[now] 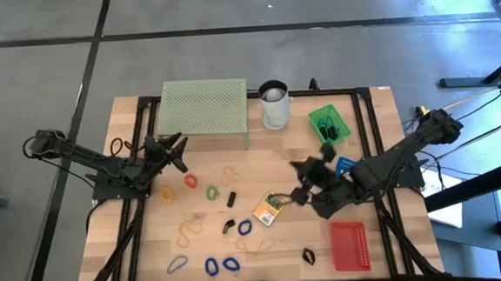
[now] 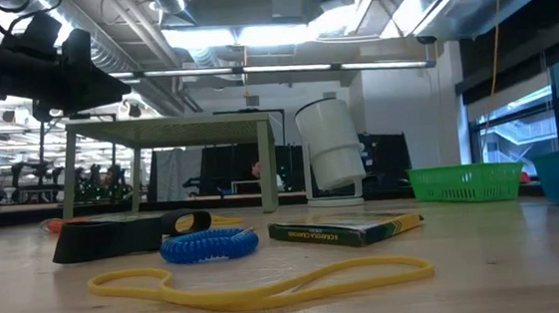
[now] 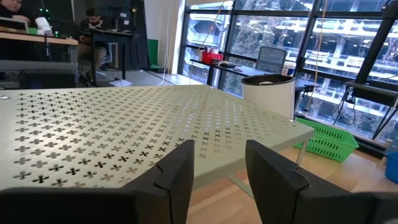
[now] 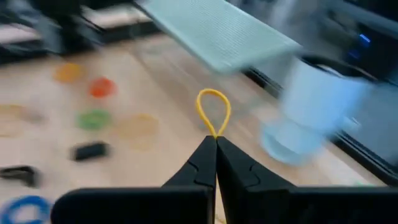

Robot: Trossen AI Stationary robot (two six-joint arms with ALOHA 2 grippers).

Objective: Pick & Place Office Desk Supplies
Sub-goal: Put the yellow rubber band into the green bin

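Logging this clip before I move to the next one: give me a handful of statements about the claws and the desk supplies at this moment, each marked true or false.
1. The right claw is shut on a yellow rubber band. True.
2. The left claw grips a binder clip. False: it is open and holds nothing, facing the pale green mesh stand.
3. The white cup stands beside the mesh stand at the far side of the table. True.
4. The red basket is full of rubber bands. False: nothing shows inside it.
5. The yellow card pack lies on the table. True.
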